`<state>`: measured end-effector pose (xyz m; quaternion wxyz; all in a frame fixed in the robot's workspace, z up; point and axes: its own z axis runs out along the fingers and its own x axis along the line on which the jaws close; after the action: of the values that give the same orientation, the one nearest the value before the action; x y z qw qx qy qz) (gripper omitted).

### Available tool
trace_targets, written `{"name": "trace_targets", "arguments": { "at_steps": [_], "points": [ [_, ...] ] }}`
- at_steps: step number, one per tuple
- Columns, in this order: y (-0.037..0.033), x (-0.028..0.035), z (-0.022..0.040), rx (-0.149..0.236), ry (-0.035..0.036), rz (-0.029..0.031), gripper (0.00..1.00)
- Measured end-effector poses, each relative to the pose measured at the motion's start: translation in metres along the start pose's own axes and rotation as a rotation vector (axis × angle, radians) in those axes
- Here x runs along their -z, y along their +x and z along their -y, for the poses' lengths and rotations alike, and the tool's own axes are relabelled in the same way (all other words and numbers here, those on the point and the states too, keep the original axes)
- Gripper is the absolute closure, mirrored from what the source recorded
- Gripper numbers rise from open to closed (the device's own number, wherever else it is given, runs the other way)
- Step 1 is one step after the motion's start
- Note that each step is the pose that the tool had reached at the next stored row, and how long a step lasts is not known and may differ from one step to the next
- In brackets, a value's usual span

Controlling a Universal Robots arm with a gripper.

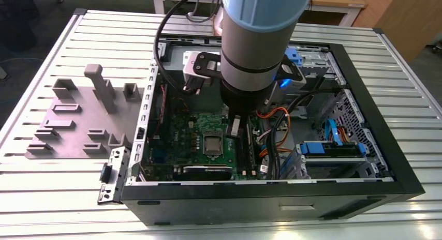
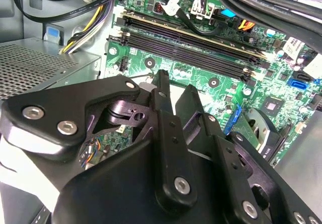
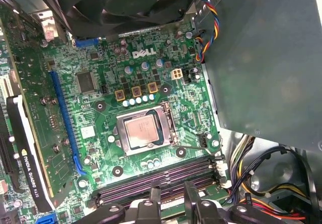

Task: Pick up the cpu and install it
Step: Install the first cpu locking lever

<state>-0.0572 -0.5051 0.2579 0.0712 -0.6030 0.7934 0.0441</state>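
One robot arm reaches down into an open computer case lying on its side on a slatted metal table in the exterior view. Inside, the green circuit board carries the cpu, a small silver square already lying in its socket. A grey-purple moulded plate with upright blocks rests on the table beside the case, toward the exterior view's left. Case walls ring the arm on every side – room to move sideways looks tight.

In the second wrist view, the black gripper hangs above the board with its two fingertips set slightly apart and nothing between them. Black memory slots and loose cables lie just beyond.

In the first wrist view, the cpu sits flat and square inside the socket frame, the fingertips apart from it. A thin latch lever lies beside the frame (whether it is locked I cannot tell). The placing appears done – securing the socket may remain. A fan, a long card and a grey metal box hem the socket in.
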Motion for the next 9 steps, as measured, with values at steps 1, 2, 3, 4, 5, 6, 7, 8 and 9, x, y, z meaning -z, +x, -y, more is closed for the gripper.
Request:
{"name": "trace_targets", "arguments": {
  "at_steps": [1, 2, 3, 4, 5, 6, 7, 8, 9],
  "points": [
    [0.0000, 0.0000, 0.0000, 0.000, 0.0000, 0.0000, 0.68],
    [0.0000, 0.0001, 0.0000, 0.000, 0.0000, 0.0000, 0.68],
    [0.0000, 0.0002, 0.0000, 0.000, 0.0000, -0.0001, 0.68],
    [-0.0001, 0.0006, 0.0000, 0.000, 0.0000, 0.0000, 0.68],
    [-0.0002, 0.0012, 0.0000, 0.000, 0.0000, -0.0001, 0.68],
    [-0.0002, 0.0012, 0.0000, 0.000, 0.0000, 0.0000, 0.68],
    [-0.0002, 0.0012, 0.0000, 0.000, 0.0000, 0.0000, 0.68],
    [-0.0002, 0.0013, 0.0000, 0.000, 0.0000, 0.0000, 0.68],
    [-0.0002, 0.0014, 0.0000, 0.000, 0.0000, 0.0000, 0.68]
  ]
}}
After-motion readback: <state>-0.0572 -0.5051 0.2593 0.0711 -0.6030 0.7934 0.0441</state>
